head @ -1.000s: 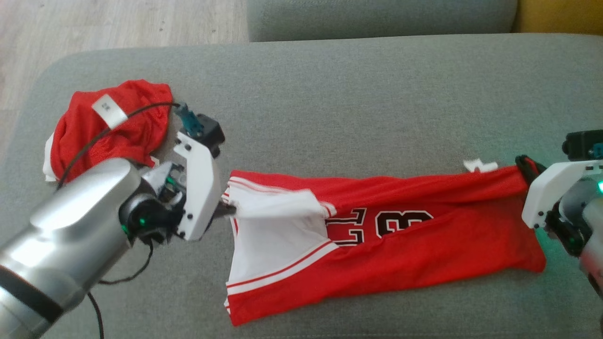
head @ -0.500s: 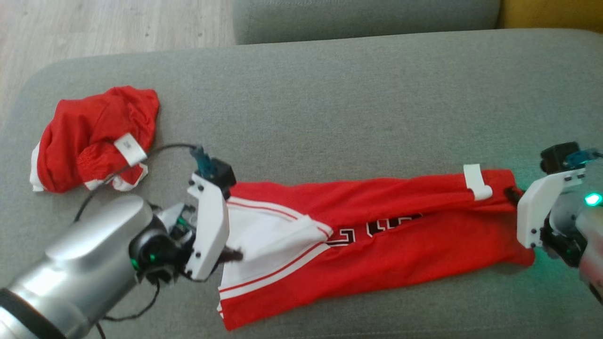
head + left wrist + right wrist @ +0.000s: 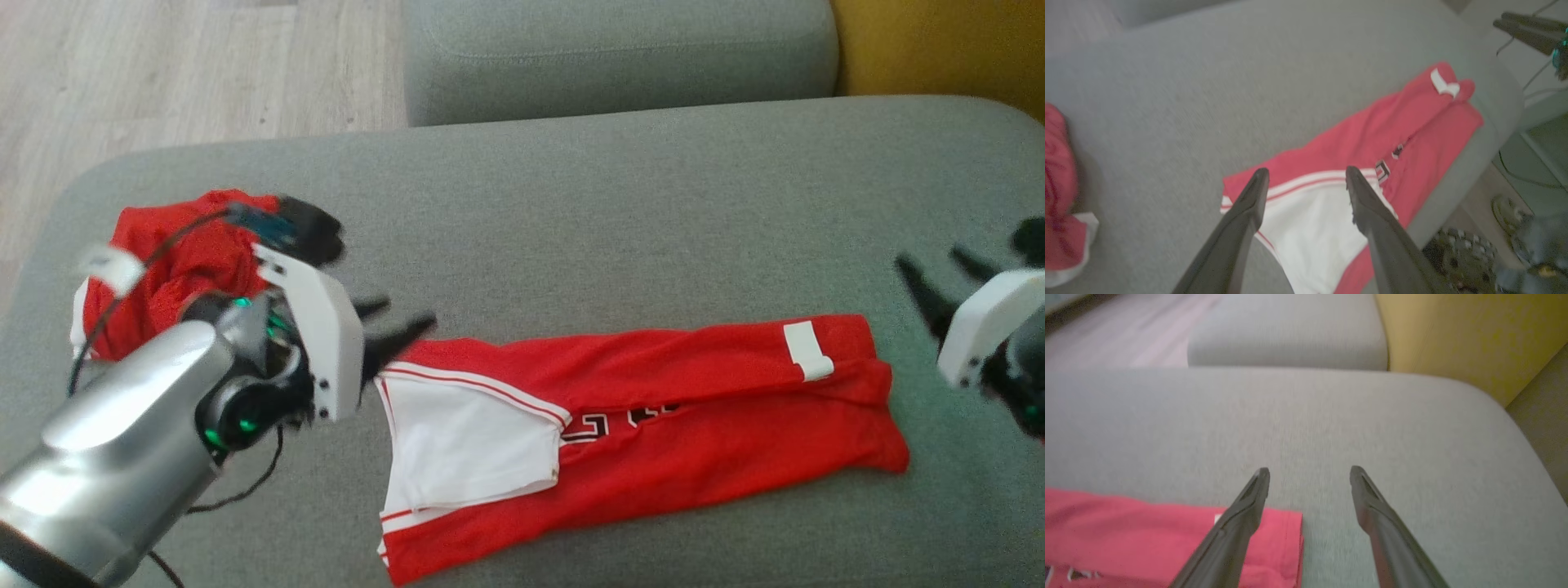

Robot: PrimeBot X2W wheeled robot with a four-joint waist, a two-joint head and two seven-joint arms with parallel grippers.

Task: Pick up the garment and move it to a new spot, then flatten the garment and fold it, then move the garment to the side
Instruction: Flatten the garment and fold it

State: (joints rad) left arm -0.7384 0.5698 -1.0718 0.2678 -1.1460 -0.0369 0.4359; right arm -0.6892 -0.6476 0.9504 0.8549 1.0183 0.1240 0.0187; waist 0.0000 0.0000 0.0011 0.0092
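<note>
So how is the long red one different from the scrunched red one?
The long garment lies stretched out flat across the middle of the cushion; the heap is bunched up at its left end. The long garment shows a big white panel, stripes and black lettering; the heap looks mostly red with a little white at its edge. Both are red and white and lie on the cushion.

This looks like a living room in a home. A wide seat cushion (image 3: 620, 204) in grey woven upholstery lies in front, with a second grey cushion (image 3: 620, 57) behind it and a mustard-yellow upholstered piece (image 3: 939, 45) beside that. Pale wood-plank floor (image 3: 163, 73) runs past the rounded edge, and a red and white sports garment (image 3: 653, 408) lies spread on the seat
</note>
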